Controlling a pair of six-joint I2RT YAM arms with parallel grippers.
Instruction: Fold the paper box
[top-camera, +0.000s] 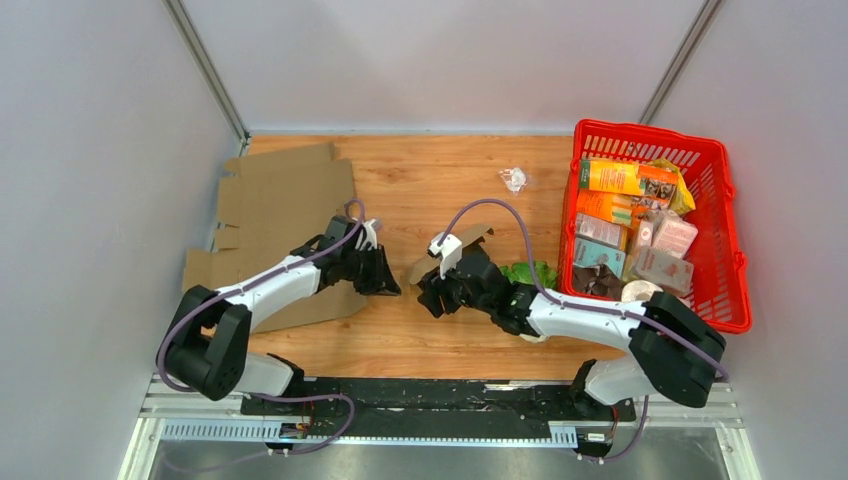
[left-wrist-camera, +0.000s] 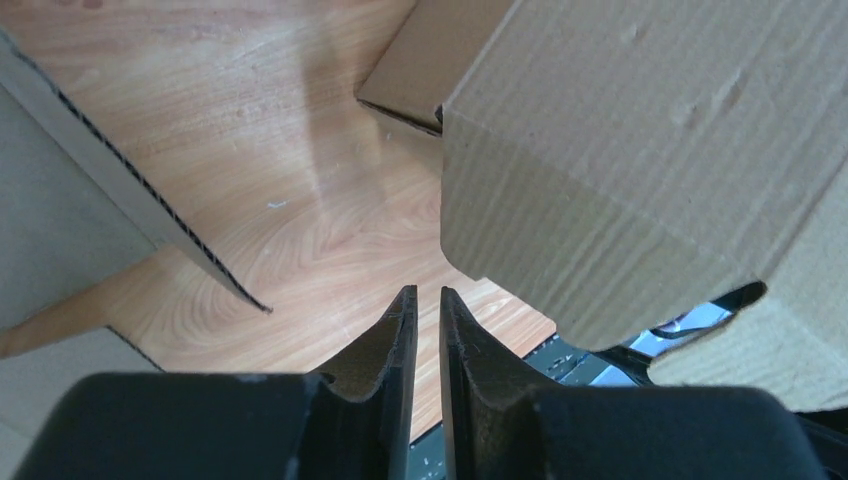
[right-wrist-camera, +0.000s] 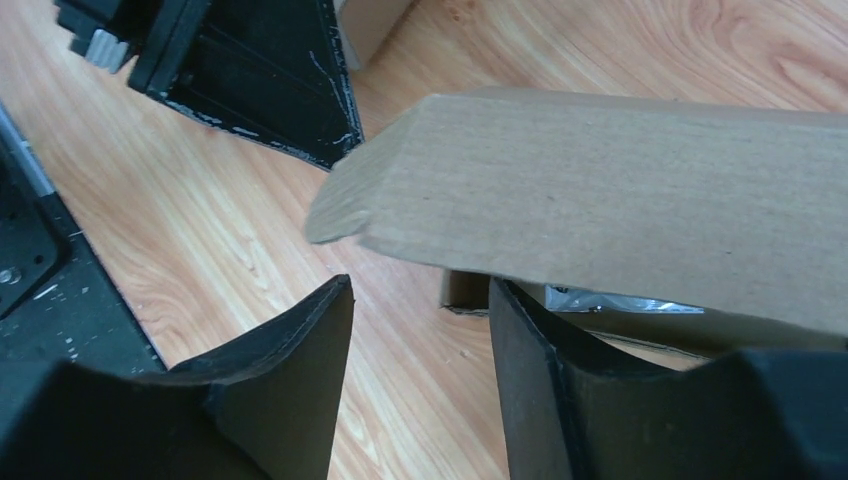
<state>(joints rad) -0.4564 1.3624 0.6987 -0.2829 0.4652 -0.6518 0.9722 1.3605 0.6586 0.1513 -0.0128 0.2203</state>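
Materials: mostly cardboard on wood.
Paper box (left-wrist-camera: 640, 170): matt brown corrugated cardboard, slightly dented. Counter (top-camera: 430, 200): smooth wood-grain laminate. Basket (top-camera: 726, 250), far right: glossy red plastic mesh. Jaws: matt black.

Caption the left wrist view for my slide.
Left hand, nearly shut on nothing, beside the folded cardboard box.

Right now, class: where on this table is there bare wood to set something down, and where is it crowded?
Bare wood: the far strip between the flat cardboard and the red basket, apart from a small wrapper; also the near edge by the arm bases. Crowded: centre, around the small box.
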